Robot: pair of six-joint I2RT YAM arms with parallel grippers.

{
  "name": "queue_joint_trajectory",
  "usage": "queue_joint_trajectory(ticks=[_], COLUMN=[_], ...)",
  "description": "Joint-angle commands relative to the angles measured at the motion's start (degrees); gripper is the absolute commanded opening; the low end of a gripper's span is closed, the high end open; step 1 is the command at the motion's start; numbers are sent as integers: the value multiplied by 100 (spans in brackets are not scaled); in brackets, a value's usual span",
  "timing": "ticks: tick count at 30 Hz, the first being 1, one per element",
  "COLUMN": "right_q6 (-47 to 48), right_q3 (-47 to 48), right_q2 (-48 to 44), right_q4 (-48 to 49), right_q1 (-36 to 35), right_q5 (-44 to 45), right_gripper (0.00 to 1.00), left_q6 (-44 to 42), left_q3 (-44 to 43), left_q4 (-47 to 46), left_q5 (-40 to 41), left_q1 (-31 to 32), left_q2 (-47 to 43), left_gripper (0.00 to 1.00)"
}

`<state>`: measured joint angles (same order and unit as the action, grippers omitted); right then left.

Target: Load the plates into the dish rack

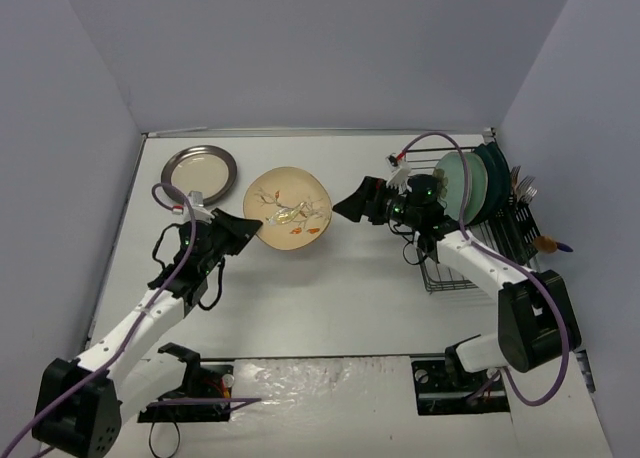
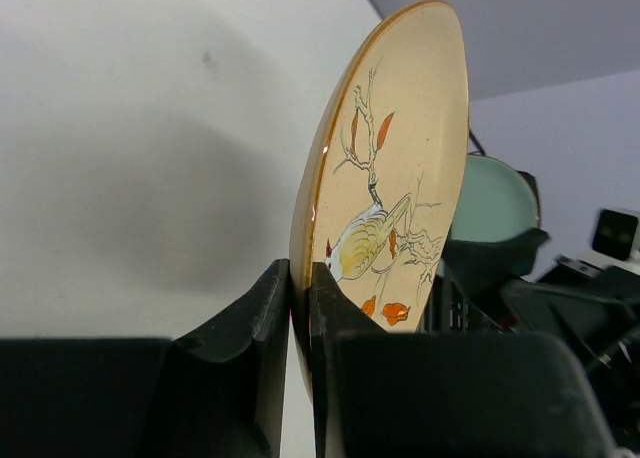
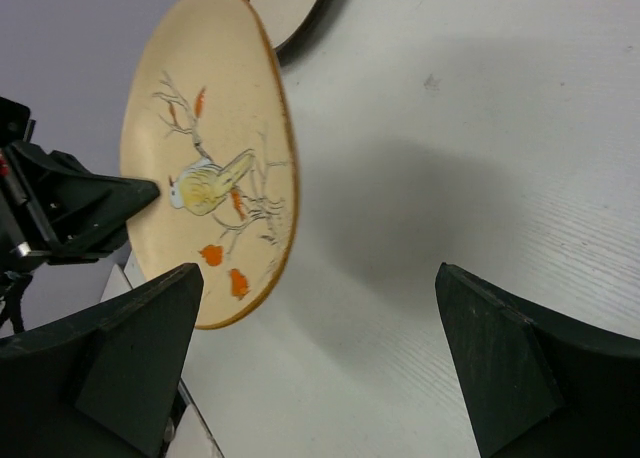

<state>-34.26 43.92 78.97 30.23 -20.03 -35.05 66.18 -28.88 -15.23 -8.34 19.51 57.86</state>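
Table (image 1: pixel 330 308): white; it carries the rack on its right side.
Rack (image 1: pixel 497 240): dark wire. Its far end holds upright plates, and cutlery (image 1: pixel 525 190) stands in its side holder.
Racked plates (image 1: pixel 470 181): mint and teal, on edge between the tines. The exact count cannot be told.
Rimmed plate (image 1: pixel 199 174): lies flat, far to the left of the rack, at the back of the table.
Bird plate (image 2: pixel 400 158): cream, raised off the table and tilted with its face turned up, left of the rack, between the two grippers.
Left gripper (image 2: pixel 303 288): clamped on the low rim of the bird plate, one finger on each face.
Right gripper (image 3: pixel 318 278): jaws spread wide and holding nothing. It is between the bird plate and the rack, facing the plate and apart from it.
Risk: this seems to be a handover. The pinch is narrow and at the rim only, so the plate may swing or slip. If the left gripper lets go before the right one closes, the plate can drop. A finger that meets the rim head-on may push the plate out.
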Motion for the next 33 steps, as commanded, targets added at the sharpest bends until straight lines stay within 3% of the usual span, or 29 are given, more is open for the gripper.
queue_joint_trajectory(ticks=[1, 13, 20, 26, 30, 33], right_q6=[67, 78, 80, 179, 289, 399], right_q3=[492, 799, 741, 757, 749, 763], right_q2=[195, 600, 748, 600, 380, 195], right_q4=[465, 691, 802, 752, 598, 456], right_q1=[-244, -782, -898, -903, -881, -866], right_q5=[-433, -669, -605, -514, -308, -190], right_gripper=[100, 97, 87, 54, 21, 6], left_q6=[-84, -15, 2, -70, -158, -225], left_q3=[-541, -537, -504, -441, -324, -297], left_q4=[-517, -637, -748, -625, -508, -411], left_q5=[-536, -841, -888, -858, -763, -780], left_q1=[36, 36, 36, 34, 27, 27], left_q2=[-733, -996, -1114, -1225, -1247, -1169], left_gripper=[0, 0, 0, 0, 0, 0])
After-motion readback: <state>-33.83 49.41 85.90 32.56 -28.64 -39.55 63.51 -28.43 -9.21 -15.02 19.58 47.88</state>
